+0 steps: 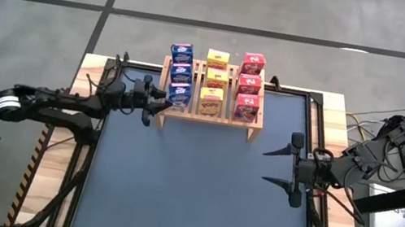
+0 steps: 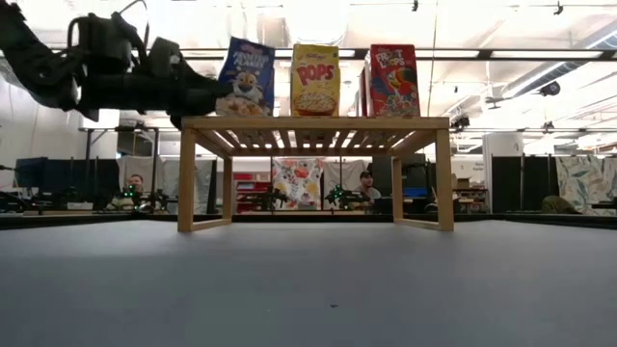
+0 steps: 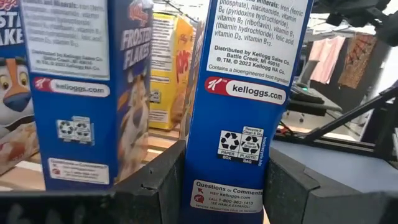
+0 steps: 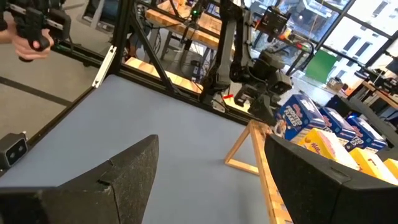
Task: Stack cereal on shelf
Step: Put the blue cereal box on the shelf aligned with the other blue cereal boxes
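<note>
On top of the shelf (image 1: pixel 208 116) I see all nine cereal boxes standing in three rows. My left gripper (image 1: pixel 155 109) pinches the near blue box (image 1: pixel 179 94). My right gripper (image 1: pixel 283 166) waits spread apart. Only letting go seems left.

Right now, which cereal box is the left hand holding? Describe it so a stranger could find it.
Find the wooden shelf at the table's far edge, with three rows of boxes on top. Go to the blue row on the left. It is the blue box nearest the front, the only one clamped between the left hand's fingers.
</note>
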Motion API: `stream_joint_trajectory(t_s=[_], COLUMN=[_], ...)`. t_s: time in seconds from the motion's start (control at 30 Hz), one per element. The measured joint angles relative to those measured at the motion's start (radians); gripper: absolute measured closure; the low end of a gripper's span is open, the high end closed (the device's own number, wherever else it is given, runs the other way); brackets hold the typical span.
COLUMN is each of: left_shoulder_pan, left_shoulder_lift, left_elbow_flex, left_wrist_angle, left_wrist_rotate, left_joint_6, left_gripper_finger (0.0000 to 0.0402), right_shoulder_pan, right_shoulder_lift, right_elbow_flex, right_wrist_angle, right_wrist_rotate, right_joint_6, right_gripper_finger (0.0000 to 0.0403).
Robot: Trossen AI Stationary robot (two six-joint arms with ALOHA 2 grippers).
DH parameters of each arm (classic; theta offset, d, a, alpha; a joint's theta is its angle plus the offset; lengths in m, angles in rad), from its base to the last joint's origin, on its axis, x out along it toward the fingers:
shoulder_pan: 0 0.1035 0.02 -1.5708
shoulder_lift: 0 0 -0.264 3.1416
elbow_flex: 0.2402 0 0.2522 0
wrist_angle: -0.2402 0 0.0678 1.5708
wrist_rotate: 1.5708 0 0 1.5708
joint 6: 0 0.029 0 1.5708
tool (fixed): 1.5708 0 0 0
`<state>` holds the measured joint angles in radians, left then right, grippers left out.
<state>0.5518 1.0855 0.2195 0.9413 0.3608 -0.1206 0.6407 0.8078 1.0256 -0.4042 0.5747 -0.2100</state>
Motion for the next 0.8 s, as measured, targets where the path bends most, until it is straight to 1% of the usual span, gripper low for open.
stream_joint_trajectory(t_s=[0.23,0.5,0.6,0.8], left_shoulder_pan=[0.009,0.015,0.015,0.015], left_shoulder_lift=[0.112,0.167,0.167,0.14], left_elbow_flex=[0.0,0.004,0.004,0.002], left_wrist_angle=[0.138,0.174,0.177,0.163], left_wrist_rotate=[0.027,0.027,0.027,0.024], left_joint_6=[-0.005,-0.049,-0.063,-0.083], left_gripper_finger=[0.0244,0.0241,0.0226,0.0183], right_shoulder_pan=[0.0,0.0,0.0,0.0], right_shoulder_lift=[0.0,0.0,0.0,0.0], right_elbow_flex=[0.0,0.0,0.0,0.0], right_wrist_angle=[0.003,0.017,0.02,0.022], right_wrist_rotate=[0.0,-0.001,-0.001,-0.001], right_joint_6=[0.0,0.0,-0.004,-0.008], right_gripper_finger=[0.0119,0.0119,0.0119,0.0119])
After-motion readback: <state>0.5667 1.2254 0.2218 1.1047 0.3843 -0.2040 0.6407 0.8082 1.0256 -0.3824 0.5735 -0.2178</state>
